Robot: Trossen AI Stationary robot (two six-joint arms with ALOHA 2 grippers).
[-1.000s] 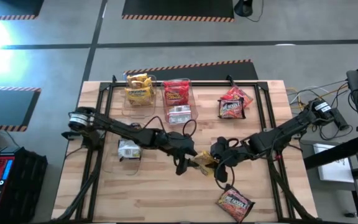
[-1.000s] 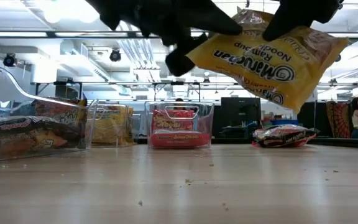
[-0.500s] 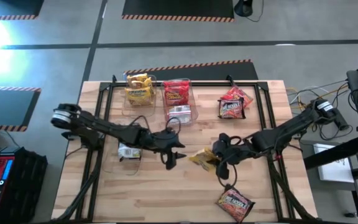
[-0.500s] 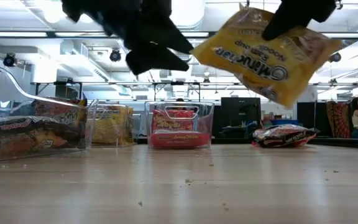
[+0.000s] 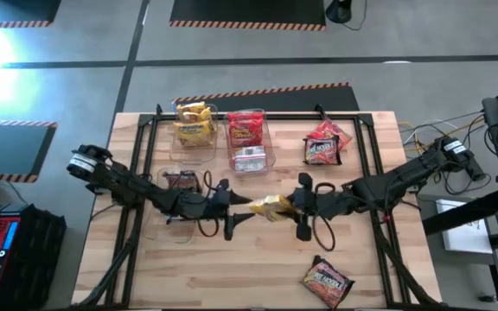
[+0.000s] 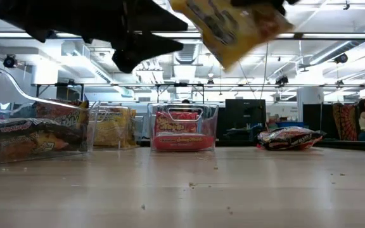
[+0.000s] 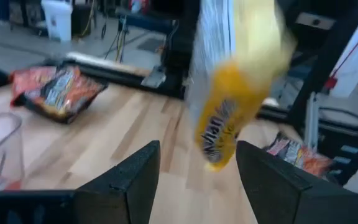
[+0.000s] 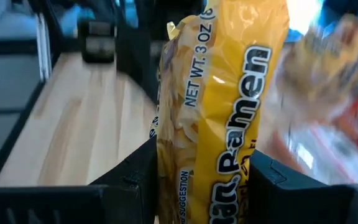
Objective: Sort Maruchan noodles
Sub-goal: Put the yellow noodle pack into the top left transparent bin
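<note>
**Inspector:** Pincer status?

**Arm:** Right gripper [image 5: 290, 206] is mine, clamped on a yellow packet [image 5: 271, 206], held in the air over mid-table. In my wrist view the packet [image 8: 219, 118] stands between my fingers [image 8: 132, 180].

**Inspector:** And the left?

**Arm:** Left gripper [image 5: 232, 213] has its jaws spread, empty, just beside the packet and facing it.

**Inspector:** Destination?

**Arm:** My judgement: the far bin [image 5: 194, 130] with other yellow packets. A red bin [image 5: 249, 138] stands beside it; the near-left bin [image 5: 180, 197] has dark ones. Loose packets lie far right [image 5: 325, 142] and near right [image 5: 327, 281].

**Inspector:** Recommended handling?

**Arm:** If this is a handover, the left should close squarely on the free end before I release. Crinkly film may slip, so keep it level and clear of bin walls.
</note>
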